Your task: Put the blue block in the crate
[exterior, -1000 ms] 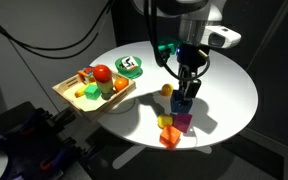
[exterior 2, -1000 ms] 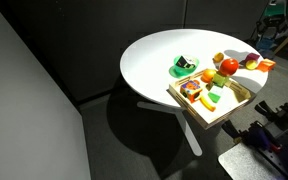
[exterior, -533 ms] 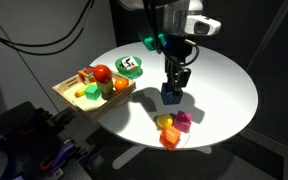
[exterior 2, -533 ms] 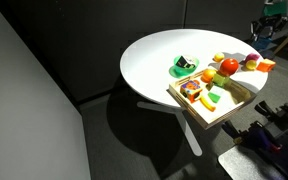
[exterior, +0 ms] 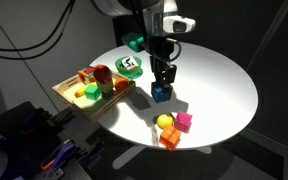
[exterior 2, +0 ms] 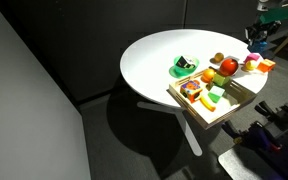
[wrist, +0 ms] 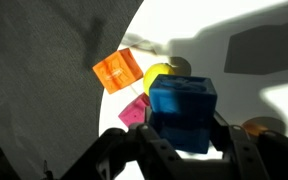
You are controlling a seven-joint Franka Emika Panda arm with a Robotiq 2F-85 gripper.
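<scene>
Blue block (exterior: 161, 94) is clamped in the pincer (exterior: 162, 85), well above the white desk (exterior: 224, 85): the carry is under way. Next, swing it over the wooden crate (exterior: 74, 101) and release where the fruit (exterior: 102, 73) leaves room. Orange block (exterior: 170, 138), pink block (exterior: 184, 122) and yellow ball (exterior: 165, 121) lie apart, not obstructing.

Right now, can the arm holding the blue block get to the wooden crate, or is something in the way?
Probably yes. The fingers grip the blue block, and only bare table lies between it and the crate. The crate's toys may leave little room.
</scene>
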